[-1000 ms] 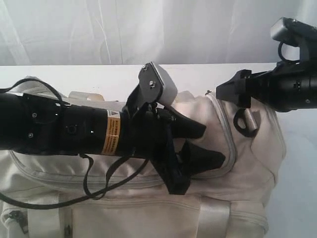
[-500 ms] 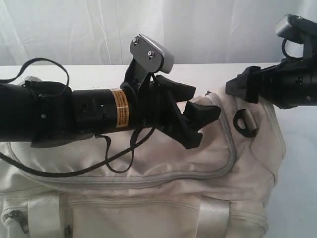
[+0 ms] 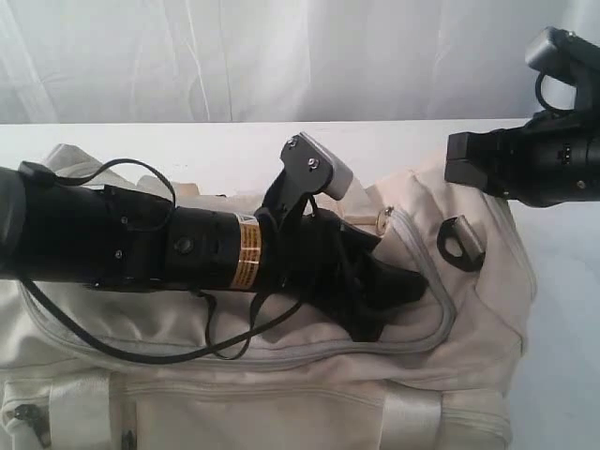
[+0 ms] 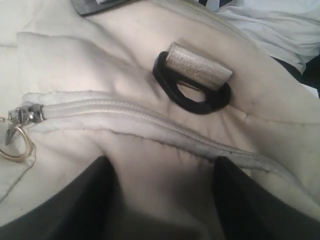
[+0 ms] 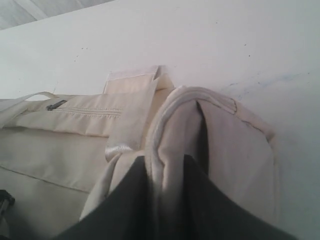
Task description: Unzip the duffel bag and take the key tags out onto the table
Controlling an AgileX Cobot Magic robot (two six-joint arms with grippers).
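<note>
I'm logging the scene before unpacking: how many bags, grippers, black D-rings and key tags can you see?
Duffel bag: 1
Grippers: 2 (left gripper, right gripper)
Black D-ring: 1
Key tags: 0 in view
Total: 4

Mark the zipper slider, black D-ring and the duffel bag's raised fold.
zipper slider (image 4: 24,115), left wrist view, metal body.
black D-ring (image 4: 197,106), left wrist view, bare curve.
duffel bag (image 5: 167,140), right wrist view, raised piped fold.
</note>
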